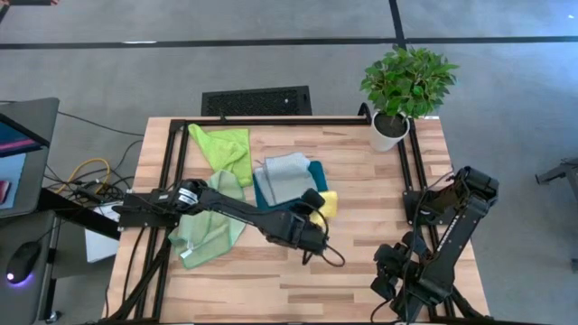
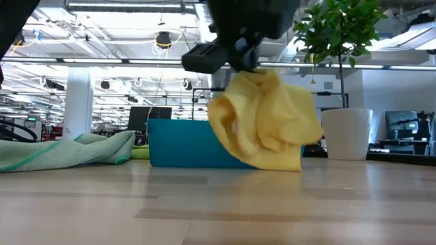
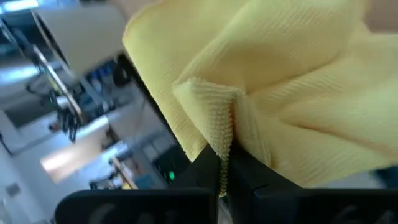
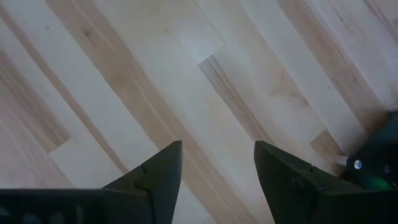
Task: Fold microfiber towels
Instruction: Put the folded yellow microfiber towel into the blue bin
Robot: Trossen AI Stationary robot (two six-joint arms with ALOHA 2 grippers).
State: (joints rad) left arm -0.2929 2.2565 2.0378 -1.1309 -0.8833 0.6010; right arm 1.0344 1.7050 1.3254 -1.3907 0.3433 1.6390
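The yellow towel [image 2: 266, 122] hangs bunched below my left gripper [image 3: 221, 180], which is shut on it just right of the teal tray [image 2: 184, 143]. In the high view the left gripper [image 1: 318, 204] stands at the table's middle, with the yellow towel [image 1: 330, 202] beside it. A light grey towel [image 1: 287, 171] lies on the tray [image 1: 318, 171]. A lime green towel [image 1: 226, 149] and a pale sage towel [image 1: 208, 226] lie flat on the table's left half. My right gripper [image 4: 217, 168] hovers open over bare wood near the right front [image 1: 388, 275]. My left gripper pinches a hemmed edge [image 3: 219, 134] of the yellow towel between its two shut fingers, at a fold where the cloth bunches. The fingers slant down from the table's left. The towel hangs slack below them; whether its lower end [image 2: 286, 165] touches the table I cannot tell.
A potted plant [image 1: 405, 90] in a white pot stands at the far right corner. A black frame [image 1: 271, 121] runs along the table's far edge and sides. Bare wood lies across the near half of the table [image 1: 271, 289].
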